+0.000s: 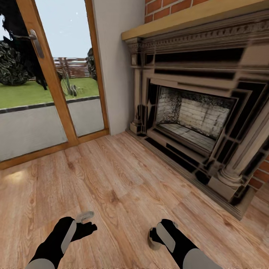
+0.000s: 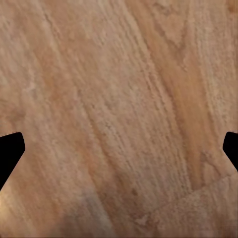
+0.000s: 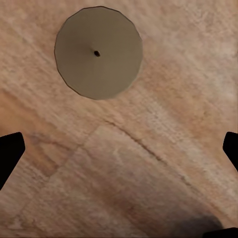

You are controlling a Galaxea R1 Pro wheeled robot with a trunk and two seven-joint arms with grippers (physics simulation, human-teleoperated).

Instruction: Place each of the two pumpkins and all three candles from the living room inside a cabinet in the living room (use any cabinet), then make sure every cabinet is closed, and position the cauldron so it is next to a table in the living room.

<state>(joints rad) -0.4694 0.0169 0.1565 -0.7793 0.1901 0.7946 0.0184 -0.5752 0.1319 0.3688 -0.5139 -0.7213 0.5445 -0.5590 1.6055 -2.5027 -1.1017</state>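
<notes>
Your right gripper (image 3: 119, 148) hangs wide open and empty above the candle (image 3: 98, 52), upper middle of the right wrist frame. Centre the jaws over it, then descend. Left gripper (image 2: 119, 148) open, empty too.

wooden floor (image 1: 112, 179), one candle (image 3: 98, 52) on it

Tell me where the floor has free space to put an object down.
The wooden floor is bare between the glass door and the fireplace. It is tighter by the right gripper, where a candle stands on the floor.
</notes>
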